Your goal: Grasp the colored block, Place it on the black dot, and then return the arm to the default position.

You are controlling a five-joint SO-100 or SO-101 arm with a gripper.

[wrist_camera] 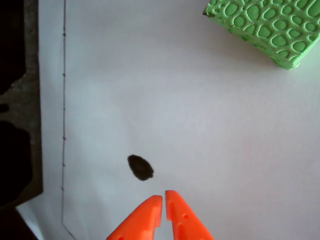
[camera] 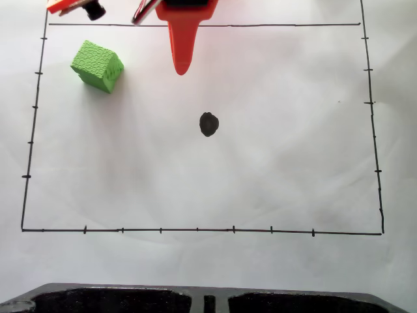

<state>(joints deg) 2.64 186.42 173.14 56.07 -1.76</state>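
We're at the very start of the job here: nothing is grasped, and the colored block (camera: 97, 66) sits by itself in the upper left of the fixed view, inside the drawn black border (camera: 195, 229) on the white paper (camera: 273, 163). It rests at a skewed angle, corners not square to the border lines.

The black dot (camera: 208, 124) lies bare near the middle of the paper, well apart from the block. The arm (camera: 184, 29) hangs in from the top centre of the fixed view, its tapered orange tip pointing down toward the dot but stopping short of it.

In the wrist view the jaws (wrist_camera: 163, 197) come up from the bottom edge, pressed nearly together with only a thin slit between them, holding nothing. The dot (wrist_camera: 140, 167) is just above and left of their tips; the block (wrist_camera: 267, 27) is far off in the upper right corner.

So the step in hand looks like the reach for the block. The next move calls for the jaws to spread wide, swing across to the block, and line up with its turned faces before descending around it.
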